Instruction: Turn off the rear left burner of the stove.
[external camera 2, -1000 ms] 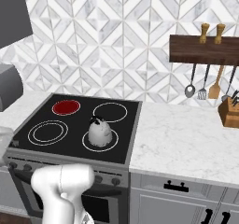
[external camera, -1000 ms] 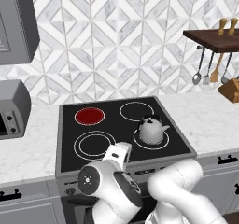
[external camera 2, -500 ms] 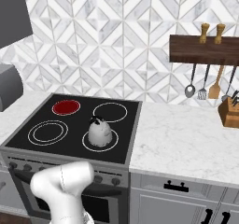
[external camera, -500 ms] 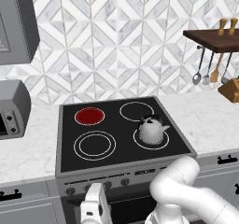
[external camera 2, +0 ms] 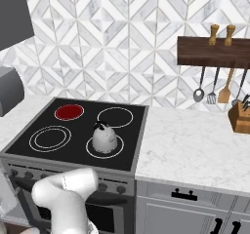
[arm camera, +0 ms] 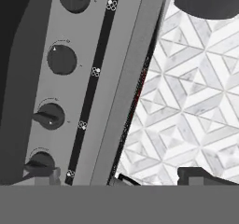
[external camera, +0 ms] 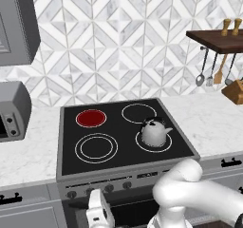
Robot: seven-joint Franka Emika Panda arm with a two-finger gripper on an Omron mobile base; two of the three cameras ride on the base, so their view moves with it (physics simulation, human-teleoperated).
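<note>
While the rear left burner (external camera: 91,118) glows red, the gripper (external camera: 97,212) hangs low before the stove (external camera: 124,148) front.

Its hand camera looks along the row of dark knobs (arm camera: 61,59); whether the jaws are spread cannot be told. A kettle (external camera: 154,132) sits on the front right ring.

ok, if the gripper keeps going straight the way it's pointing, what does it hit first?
Most likely the stove's front control panel, near the row of knobs seen in the hand view. Which knob is unclear, since depth is hard to judge.
</note>
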